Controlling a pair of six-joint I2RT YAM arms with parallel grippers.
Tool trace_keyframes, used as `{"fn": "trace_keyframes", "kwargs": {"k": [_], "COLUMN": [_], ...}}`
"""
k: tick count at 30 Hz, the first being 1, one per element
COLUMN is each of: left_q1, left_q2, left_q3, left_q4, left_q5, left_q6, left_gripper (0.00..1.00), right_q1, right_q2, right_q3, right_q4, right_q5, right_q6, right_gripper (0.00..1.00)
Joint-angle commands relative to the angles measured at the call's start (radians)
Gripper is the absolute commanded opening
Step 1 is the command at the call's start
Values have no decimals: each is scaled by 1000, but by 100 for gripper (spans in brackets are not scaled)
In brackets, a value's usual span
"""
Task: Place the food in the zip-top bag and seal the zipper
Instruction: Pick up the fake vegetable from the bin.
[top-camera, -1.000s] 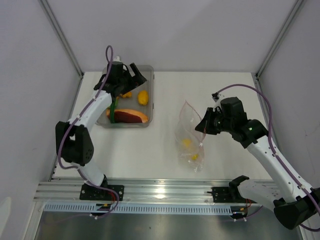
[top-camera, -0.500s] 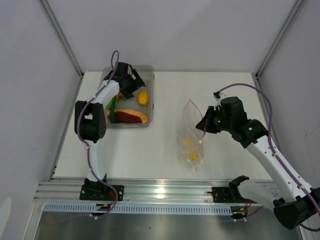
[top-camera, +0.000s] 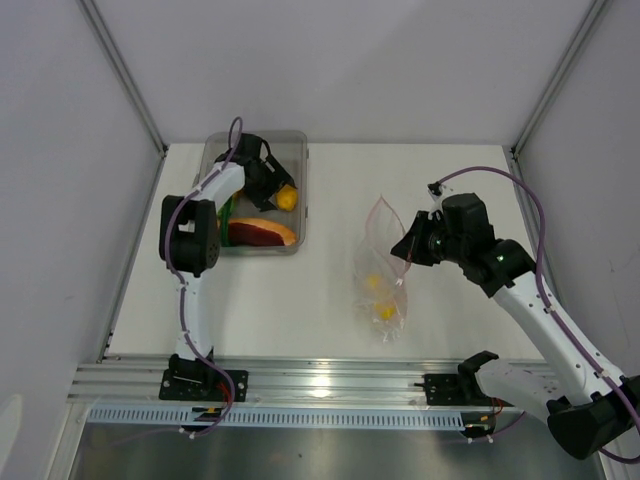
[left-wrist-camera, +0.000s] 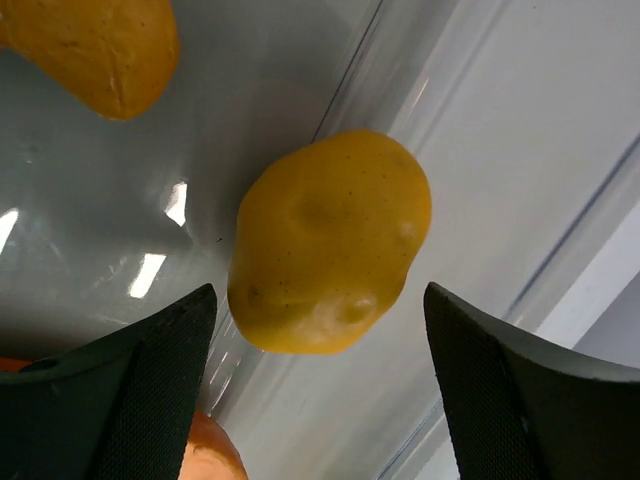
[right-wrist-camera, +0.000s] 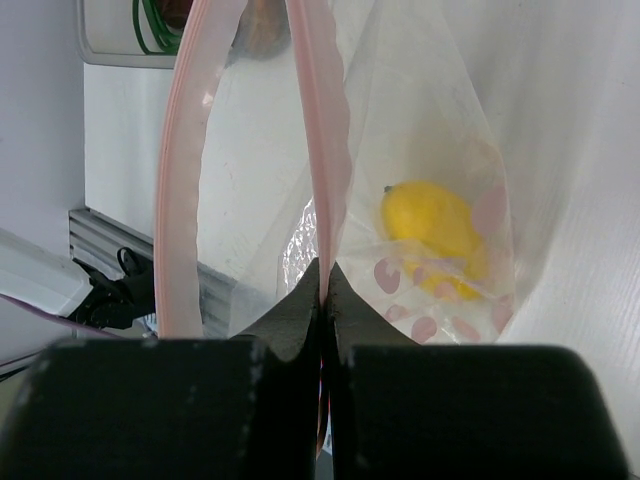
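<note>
My left gripper (top-camera: 270, 186) is open low inside the clear bin (top-camera: 302, 225). Its fingers (left-wrist-camera: 150, 390) stand on either side of a yellow lemon (left-wrist-camera: 330, 240) without touching it. The lemon also shows in the top view (top-camera: 288, 198). An orange fruit (left-wrist-camera: 90, 45) lies beyond it. The dark-red and tan slice (top-camera: 262, 232) and the green stalk (top-camera: 227, 210) lie in the bin. My right gripper (right-wrist-camera: 326, 272) is shut on the pink zipper strip (right-wrist-camera: 312, 120) and holds the zip-top bag (top-camera: 380, 270) with its mouth open. A yellow food (right-wrist-camera: 430, 225) lies inside the bag.
The bin stands at the back left of the white table. The bag lies mid-right, its bottom toward the metal rail (top-camera: 320, 385) at the near edge. Grey walls enclose the table on three sides.
My left gripper has moved down and right inside the bin to the yellow lemon. My right gripper has hardly moved and still holds the bag's edge.
</note>
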Motion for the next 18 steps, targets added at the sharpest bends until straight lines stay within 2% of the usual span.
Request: {"fn": "trace_keyframes", "kwargs": {"k": [1, 5, 10, 14, 18], "left_q1": [10, 7, 7, 8, 10], "left_q2": [15, 40, 35, 25, 14], "left_q3": [1, -1, -25, -41, -45], "left_q4": [29, 32, 38, 49, 44], "left_q5": [87, 79, 45, 27, 21], "left_q6": [-76, -93, -83, -76, -56], "left_gripper": [84, 82, 68, 63, 43], "right_q1": [-5, -6, -6, -8, -9], "right_q2": [-26, -47, -57, -57, -52], "right_q3": [13, 2, -16, -24, -19], "right_q4": [18, 10, 18, 32, 35], "right_q5": [20, 31, 25, 10, -4], "right_q6": [2, 2, 5, 7, 4], "right_gripper": [0, 0, 0, 0, 0]}}
